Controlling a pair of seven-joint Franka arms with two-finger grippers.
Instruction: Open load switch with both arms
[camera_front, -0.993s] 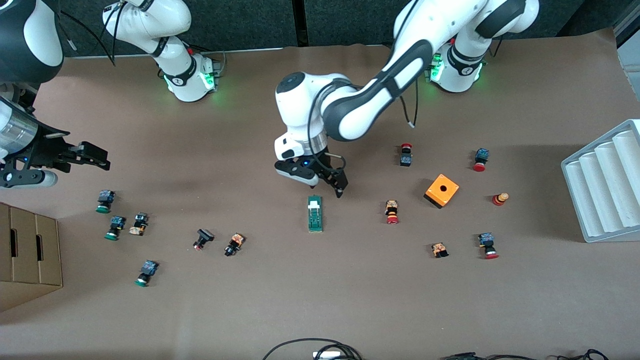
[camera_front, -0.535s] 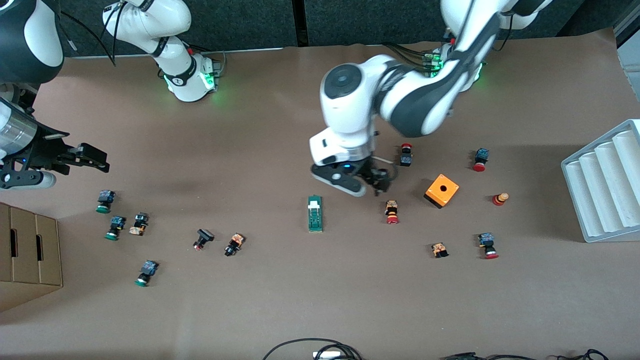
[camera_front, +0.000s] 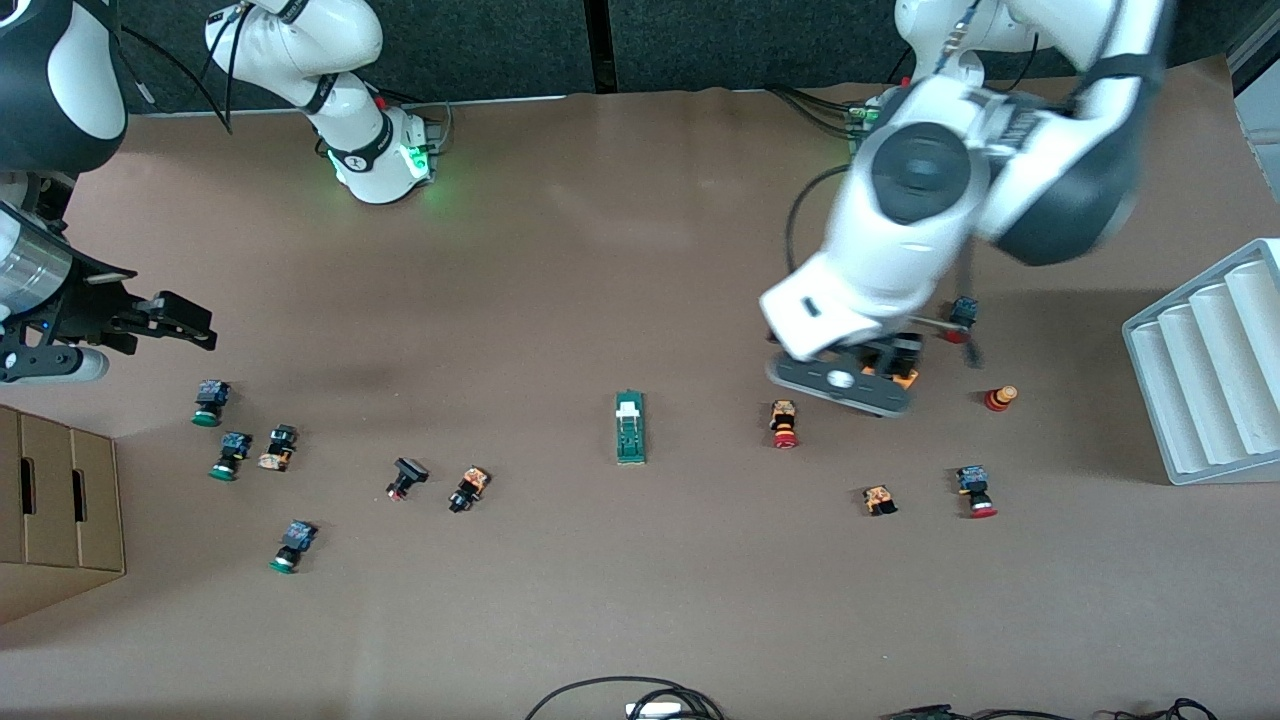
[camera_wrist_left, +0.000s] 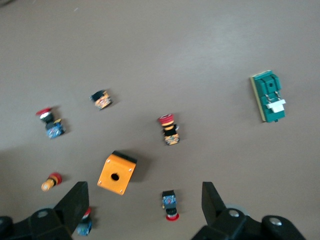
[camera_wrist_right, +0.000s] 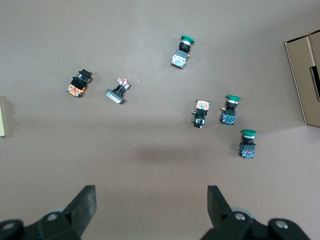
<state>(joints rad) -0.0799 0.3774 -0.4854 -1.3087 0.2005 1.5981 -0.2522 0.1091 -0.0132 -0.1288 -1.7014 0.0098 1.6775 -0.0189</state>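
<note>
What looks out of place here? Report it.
The left hand hangs open over the orange box, away from the load switch it should work on. The right hand waits open over bare table. Push-buttons lie tipped on their sides.

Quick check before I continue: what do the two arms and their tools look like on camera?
Both arms are glossy white with black joint bands and green-lit bases. The left arm trails thin black cables; its tool has black wedge-shaped fingers. The right tool is black below a silvery wrist collar.

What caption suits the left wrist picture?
Open left tool above an orange box and scattered push-buttons, with the green load switch lying apart.
</note>
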